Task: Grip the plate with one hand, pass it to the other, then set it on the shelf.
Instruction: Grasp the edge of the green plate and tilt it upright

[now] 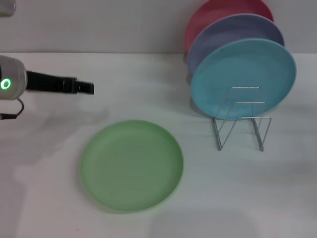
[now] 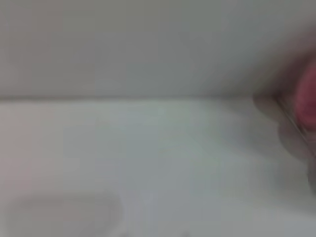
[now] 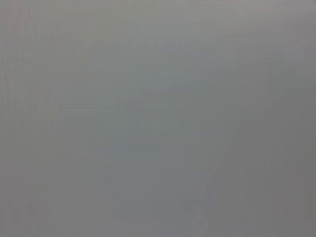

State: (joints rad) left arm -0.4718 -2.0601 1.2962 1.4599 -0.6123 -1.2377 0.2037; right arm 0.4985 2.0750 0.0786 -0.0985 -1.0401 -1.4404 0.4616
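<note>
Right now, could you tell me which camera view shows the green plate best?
The head view: the green plate lies flat and whole on the table, apart from the left pincer. The left wrist view shows only table, wall and the blurred edge of a pink plate; the right wrist view shows plain grey.

The left arm reaches in level from the left edge, green light lit, its black left gripper (image 1: 87, 88) pointing right.

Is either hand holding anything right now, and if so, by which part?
Nothing is held. The left hand hangs over the bare table, apart from the green plate, which lies flat with nothing touching it. The right hand is out of view.
</note>
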